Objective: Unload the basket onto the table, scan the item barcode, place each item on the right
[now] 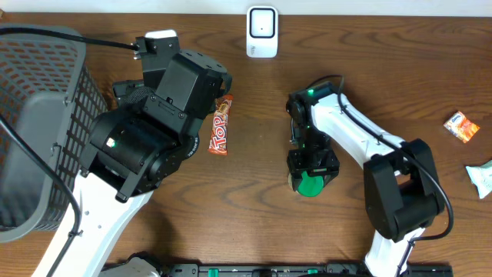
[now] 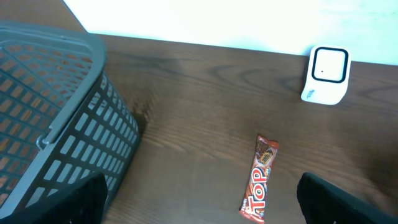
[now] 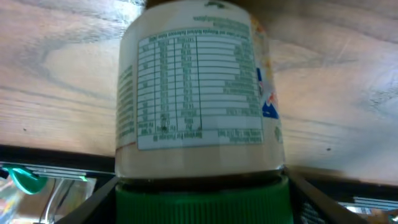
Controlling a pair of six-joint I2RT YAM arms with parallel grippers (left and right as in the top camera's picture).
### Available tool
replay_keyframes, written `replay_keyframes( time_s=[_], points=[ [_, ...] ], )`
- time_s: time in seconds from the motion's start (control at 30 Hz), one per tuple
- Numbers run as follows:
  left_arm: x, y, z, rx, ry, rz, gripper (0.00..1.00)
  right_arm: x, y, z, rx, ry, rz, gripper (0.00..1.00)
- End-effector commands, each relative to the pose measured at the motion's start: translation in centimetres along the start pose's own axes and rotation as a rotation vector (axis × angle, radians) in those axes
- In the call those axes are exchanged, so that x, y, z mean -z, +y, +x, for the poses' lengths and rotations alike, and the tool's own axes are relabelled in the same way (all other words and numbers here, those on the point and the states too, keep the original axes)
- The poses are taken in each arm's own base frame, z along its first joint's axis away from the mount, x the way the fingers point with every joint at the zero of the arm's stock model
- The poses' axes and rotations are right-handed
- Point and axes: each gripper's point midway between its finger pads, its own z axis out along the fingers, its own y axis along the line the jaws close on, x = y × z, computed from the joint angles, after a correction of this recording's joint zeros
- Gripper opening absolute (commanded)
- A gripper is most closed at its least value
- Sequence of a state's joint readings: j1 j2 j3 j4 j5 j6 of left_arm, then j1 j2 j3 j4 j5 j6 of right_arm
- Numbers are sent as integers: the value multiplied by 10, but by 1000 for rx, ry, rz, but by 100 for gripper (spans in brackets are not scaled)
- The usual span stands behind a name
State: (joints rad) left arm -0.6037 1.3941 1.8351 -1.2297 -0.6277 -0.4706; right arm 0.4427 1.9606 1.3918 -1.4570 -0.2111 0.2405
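A wooden table (image 1: 254,115) is shown, a grey basket (image 1: 31,115) set at its left. The left gripper (image 2: 199,193) is spread wide, nothing held. The right gripper (image 1: 311,173) is opening around a green-lidded jar (image 3: 199,93), well apart from the white scanner (image 1: 262,31) at the far edge. A chocolate bar (image 1: 221,125) is seen between them.

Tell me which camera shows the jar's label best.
The right wrist view: the jar fills the frame, its label facing the lens, though upside down and slightly blurred. The overhead shows only the green lid; the left wrist view does not show the jar at all.
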Motion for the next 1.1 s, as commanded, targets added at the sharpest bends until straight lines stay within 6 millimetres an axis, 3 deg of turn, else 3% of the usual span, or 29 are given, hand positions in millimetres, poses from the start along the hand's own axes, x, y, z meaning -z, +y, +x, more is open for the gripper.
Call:
replay_keyframes(
  time_s=[0.0, 0.17, 0.43, 0.57, 0.77, 1.07],
  points=[
    [1, 4, -4, 1, -13, -13, 98, 4, 4, -4, 21, -16, -26, 80],
    [1, 4, -4, 2, -13, -13, 98, 6, 7, -15, 14, -59, -37, 99],
    [1, 4, -4, 1, -13, -13, 98, 7, 14, -38, -12, -158, -37, 99],
    [1, 4, -4, 2, -13, -13, 98, 4, 0, -41, -191, -199, 76, 99],
    [1, 4, -4, 1, -13, -13, 98, 0, 21, -40, -244, -238, 96, 99],
    [1, 4, -4, 1, -13, -13, 98, -6, 27, -52, -264, -337, 154, 99]
  ],
)
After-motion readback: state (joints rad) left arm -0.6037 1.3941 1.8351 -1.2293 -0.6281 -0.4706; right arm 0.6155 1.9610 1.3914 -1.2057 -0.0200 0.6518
